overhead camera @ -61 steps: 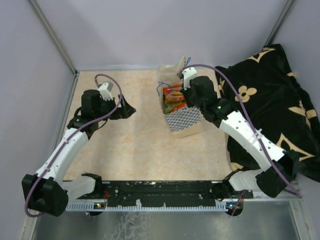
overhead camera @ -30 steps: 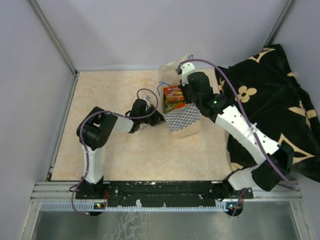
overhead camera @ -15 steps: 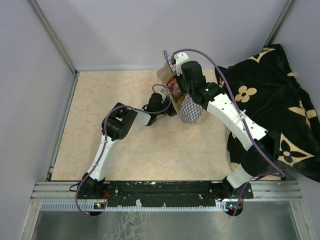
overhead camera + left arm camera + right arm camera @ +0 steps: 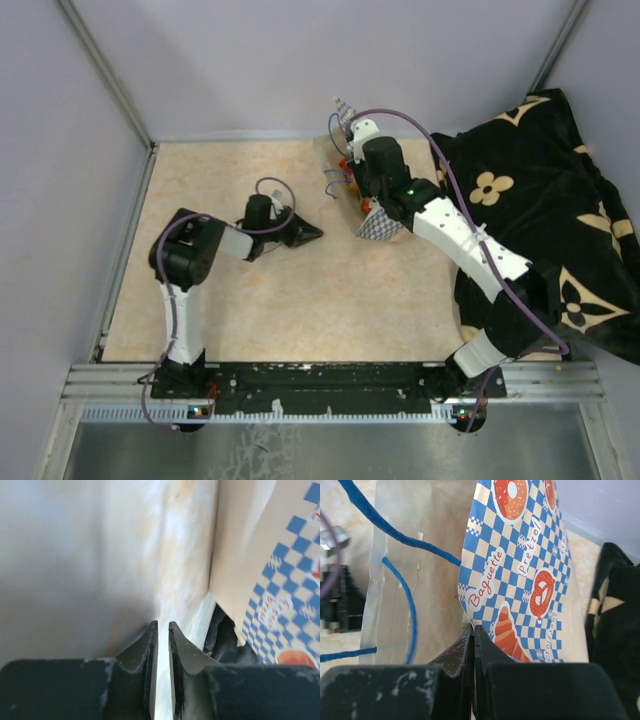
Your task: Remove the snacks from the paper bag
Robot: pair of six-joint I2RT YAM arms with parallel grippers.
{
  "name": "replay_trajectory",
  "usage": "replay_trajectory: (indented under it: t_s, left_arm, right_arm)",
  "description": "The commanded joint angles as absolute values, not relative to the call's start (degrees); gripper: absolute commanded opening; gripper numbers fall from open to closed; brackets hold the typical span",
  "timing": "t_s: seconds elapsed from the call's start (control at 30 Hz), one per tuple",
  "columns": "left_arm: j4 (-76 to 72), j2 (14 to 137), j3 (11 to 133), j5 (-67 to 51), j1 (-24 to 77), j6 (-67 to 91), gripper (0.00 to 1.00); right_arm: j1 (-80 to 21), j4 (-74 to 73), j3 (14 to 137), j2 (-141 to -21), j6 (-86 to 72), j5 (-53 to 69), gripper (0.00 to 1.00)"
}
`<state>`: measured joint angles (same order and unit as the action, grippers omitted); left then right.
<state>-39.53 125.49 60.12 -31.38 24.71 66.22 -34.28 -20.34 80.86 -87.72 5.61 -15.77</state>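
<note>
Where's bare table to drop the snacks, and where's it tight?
Widest bare patch: table centre, bordered by left arm, right arm and near rail. Also the far-left corner behind the left arm. Crowded: far right, where paper bag, right gripper and black cloth bunch together.
</note>
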Motion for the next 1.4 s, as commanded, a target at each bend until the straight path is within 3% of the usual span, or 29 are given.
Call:
replay_trajectory:
  t_s: [0.0,0.27,0.57,0.8,0.83,0.87,0.93,0.97,1.03,1.1,1.2,1.37]
  left_arm:
    - [-29.13,109.56,47.59,-31.32,21.34,50.89,0.23]
    - [-5.10,80.52,41.63,-14.27,19.19,35.41,0.43]
    - [10.78,63.62,42.14,-3.75,14.76,31.92,0.66]
    - [14.37,53.56,39.89,0.00,13.16,30.79,0.86]
    - [14.83,53.44,39.98,-0.44,13.03,30.50,0.87]
    - [15.26,53.49,39.92,-1.05,12.97,30.28,0.87]
    - [15.63,53.66,39.56,-2.65,12.92,30.41,0.88]
    - [15.49,53.64,39.17,-3.55,12.92,30.67,0.89]
    - [14.59,53.53,38.24,-5.36,12.84,31.26,0.90]
    - [13.39,53.72,37.45,-7.34,12.75,31.83,0.91]
    - [11.59,54.58,37.05,-10.08,12.66,32.61,0.91]
    - [3.44,56.63,34.86,-15.66,12.66,33.28,0.92]
  right_arm:
    - [-35.33,-15.16,78.63,-84.11,1.41,-11.75,0.00]
    - [-41.08,-13.41,78.37,-86.76,-2.12,-12.25,0.00]
    - [-46.88,-11.73,78.06,-92.50,-8.10,-16.67,0.00]
    - [-54.27,-11.56,78.48,-97.42,-10.40,-21.66,0.00]
    - [-55.48,-11.70,78.68,-97.83,-10.90,-21.42,0.03]
    - [-56.36,-11.88,79.16,-98.17,-11.40,-21.06,0.16]
    - [-57.94,-12.71,80.36,-98.67,-11.68,-19.12,0.56]
    - [-58.59,-13.37,81.04,-98.76,-10.84,-16.97,0.71]
    - [-59.53,-15.96,83.37,-98.56,-7.42,-11.66,0.89]
    - [-59.70,-19.83,85.42,-96.79,-5.28,-9.09,0.98]
    - [-58.71,-21.44,83.63,-88.76,-1.25,-4.31,0.99]
    - [-40.77,-9.73,71.20,-72.33,-12.43,15.26,0.99]
